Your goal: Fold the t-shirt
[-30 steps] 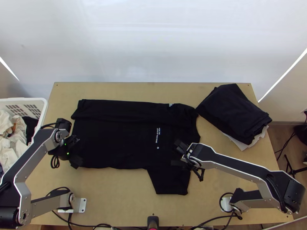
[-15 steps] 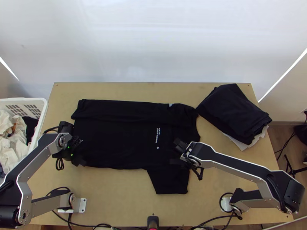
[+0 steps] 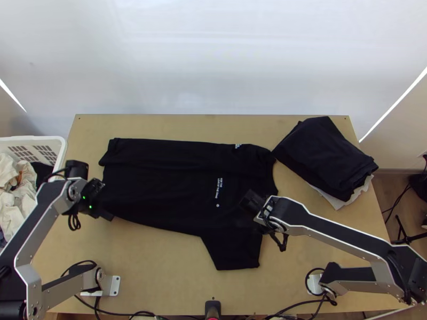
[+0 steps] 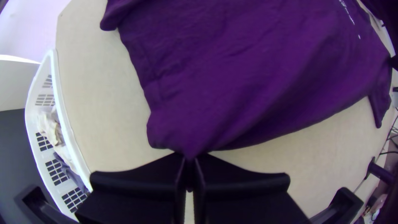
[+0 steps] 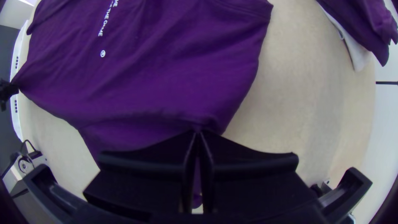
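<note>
From above, the black cloth t-shirt (image 3: 160, 186) spreads over the wooden worktop (image 3: 171, 277); wrist views reveal the left black claw (image 3: 108, 213) clamped on its corner, the right black claw (image 3: 252, 214) clamped on its body's edge near the sleeve.

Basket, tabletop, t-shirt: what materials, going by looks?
Basket: likely moulded plastic, smooth white; rounded rim, regular cut-outs.
Tabletop: looks like pale wood board, matt; no strong glare. Solid or veneered, can't tell.
T-shirt: soft matt fabric, drapes in loose creases; perhaps cotton knit, fibre unclear.
</note>
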Action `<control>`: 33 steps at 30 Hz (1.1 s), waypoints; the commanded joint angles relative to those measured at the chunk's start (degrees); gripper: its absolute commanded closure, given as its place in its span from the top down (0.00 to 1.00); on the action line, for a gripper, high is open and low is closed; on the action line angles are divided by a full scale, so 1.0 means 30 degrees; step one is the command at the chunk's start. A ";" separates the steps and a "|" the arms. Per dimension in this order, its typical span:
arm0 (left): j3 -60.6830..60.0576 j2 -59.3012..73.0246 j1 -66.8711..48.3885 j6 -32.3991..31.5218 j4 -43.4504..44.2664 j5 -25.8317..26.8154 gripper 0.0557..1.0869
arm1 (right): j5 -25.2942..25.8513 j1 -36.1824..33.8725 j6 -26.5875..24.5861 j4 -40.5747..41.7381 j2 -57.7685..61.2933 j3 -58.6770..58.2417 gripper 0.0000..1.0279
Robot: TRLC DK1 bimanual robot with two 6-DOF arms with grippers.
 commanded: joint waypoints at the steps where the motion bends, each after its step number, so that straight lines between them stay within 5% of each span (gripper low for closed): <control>1: 0.2001 0.0840 0.0843 -0.0181 0.0365 0.0198 0.04 | 0.0050 -0.0853 -0.0097 -0.0273 -0.0394 0.0913 0.03; 33: 1.2402 0.9922 -0.0505 -0.2877 0.1918 0.0550 0.04 | 0.0870 -0.7503 -0.1386 -0.0273 0.6256 1.0288 0.03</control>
